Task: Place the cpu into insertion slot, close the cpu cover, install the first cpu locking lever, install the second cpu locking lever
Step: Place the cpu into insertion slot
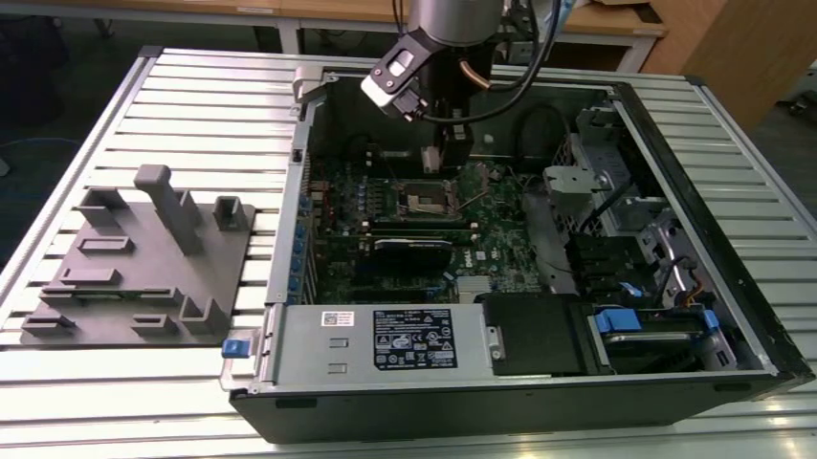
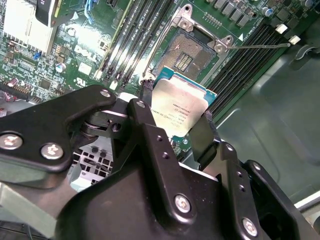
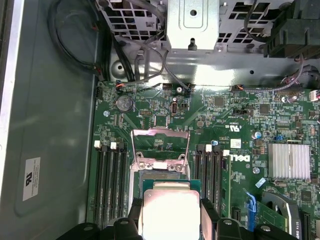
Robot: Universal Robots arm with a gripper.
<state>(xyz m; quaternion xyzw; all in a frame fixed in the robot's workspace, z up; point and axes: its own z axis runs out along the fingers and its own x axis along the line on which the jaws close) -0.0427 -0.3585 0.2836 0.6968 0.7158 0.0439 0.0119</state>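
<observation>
The black two-fingered gripper (image 2: 176,104) is clamping the small, flat, square cpu (image 2: 186,100) by two opposite edges. The chip's pale silvery-grey metal face, edged in green, is showing as it hangs tilted, close above the square, dark-centred insertion slot (image 2: 187,52). Nothing is seated yet: the thin silvery cpu cover (image 3: 159,162) is standing open and a thin wire locking lever (image 2: 260,46) is lying swung out. All four steps are remaining.

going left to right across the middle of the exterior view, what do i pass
grey moulded fixture -> case side wall -> insertion slot -> silver metal cage; the gripper, holding the cpu, overlaps the slot, so left out
</observation>
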